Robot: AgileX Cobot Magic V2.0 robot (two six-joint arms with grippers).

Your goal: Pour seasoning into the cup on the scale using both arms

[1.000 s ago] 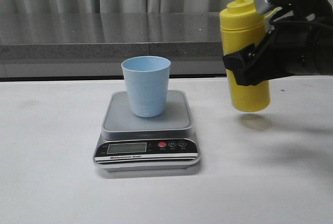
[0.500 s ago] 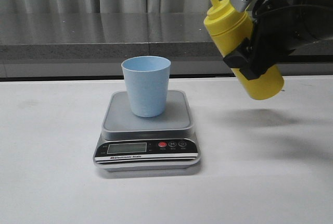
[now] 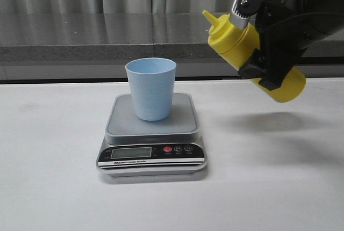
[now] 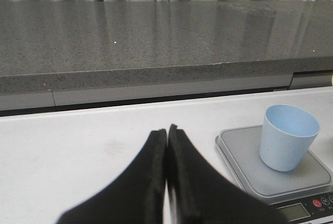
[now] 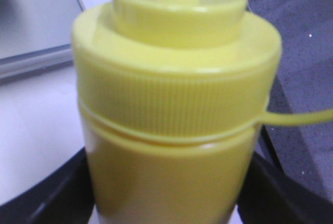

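Yellow seasoning (image 3: 252, 53) clamped in right gripper (image 3: 263, 62)

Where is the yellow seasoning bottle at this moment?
In the front view, the seasoning bottle hangs in the air on the right, gripped by the right hand. It is tilted, nozzle pointing left toward the blue cup, though not yet over it.

One yellow seasoning bottle (image 3: 252, 53), one blue cup (image 3: 151, 88), one scale (image 3: 152, 134), two black tools (image 4: 166, 182) (image 3: 269, 64).
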